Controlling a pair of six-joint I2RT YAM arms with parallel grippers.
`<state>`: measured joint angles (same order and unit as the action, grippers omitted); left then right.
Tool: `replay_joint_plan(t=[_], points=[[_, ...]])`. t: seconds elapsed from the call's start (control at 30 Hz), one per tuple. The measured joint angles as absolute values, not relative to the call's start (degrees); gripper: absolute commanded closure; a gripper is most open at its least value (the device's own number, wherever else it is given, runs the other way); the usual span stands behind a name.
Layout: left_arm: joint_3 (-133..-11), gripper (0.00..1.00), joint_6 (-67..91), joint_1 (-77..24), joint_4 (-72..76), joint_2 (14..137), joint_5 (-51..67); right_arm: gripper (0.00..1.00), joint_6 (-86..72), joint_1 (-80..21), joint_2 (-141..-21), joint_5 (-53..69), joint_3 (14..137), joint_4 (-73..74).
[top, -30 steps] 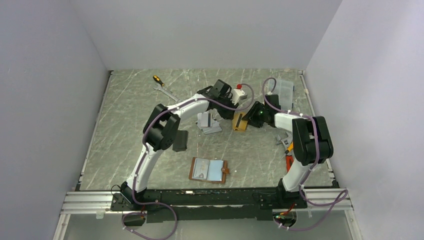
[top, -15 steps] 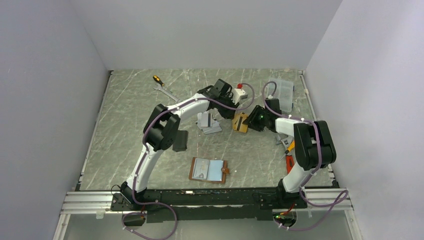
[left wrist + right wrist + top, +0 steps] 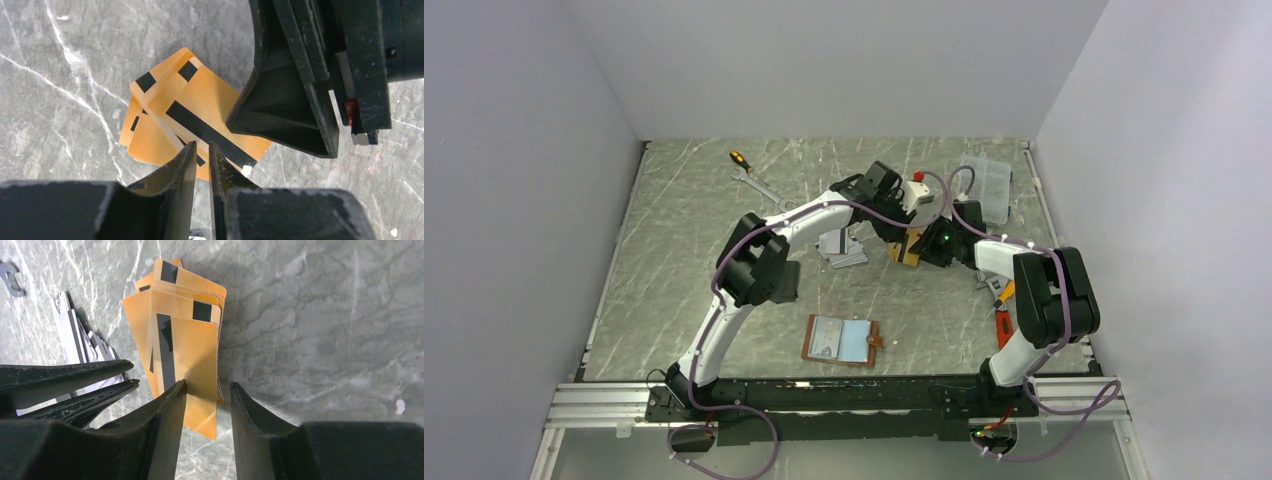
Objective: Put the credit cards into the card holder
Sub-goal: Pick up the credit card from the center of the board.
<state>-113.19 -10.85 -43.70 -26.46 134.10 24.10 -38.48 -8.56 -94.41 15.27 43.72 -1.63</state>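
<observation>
The right jaws stand apart astride a gold-orange plastic credit card [image 3: 192, 355] atop its fanned pile [image 3: 170, 107], the left jaws nearly together at the pile's edge, gripping or not I cannot tell, while the open tan-brown leather card holder [image 3: 842, 341] lies at 7 o'clock, seemingly unfilled.

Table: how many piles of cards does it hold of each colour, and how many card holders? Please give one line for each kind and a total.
Gold-orange card piles: 1
Silver-grey card piles: 1
Black card piles: 1
Card holders: 1
Total: 4
</observation>
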Motion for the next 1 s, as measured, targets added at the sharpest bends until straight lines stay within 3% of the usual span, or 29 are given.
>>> replay_joint_plan(t=[0.27,0.47,0.77,1.0], points=[[-114.4,0.78,-11.3,-44.0,-27.0,135.0,23.6,0.81,-38.5,-8.5,-92.8,15.3,43.1,-0.9],[-112.3,0.68,-11.3,-43.0,-26.8,134.3,23.6,0.99,-38.6,-8.4,-90.2,15.7,43.1,-0.4],[-106.8,0.42,-11.1,-40.1,-27.0,127.4,24.9,1.00,-37.7,-8.3,-87.4,19.2,43.1,0.0],[-104.5,0.28,-6.0,-37.1,-24.6,124.9,33.7,1.00,-36.6,-8.1,-86.2,22.7,42.8,-0.1]])
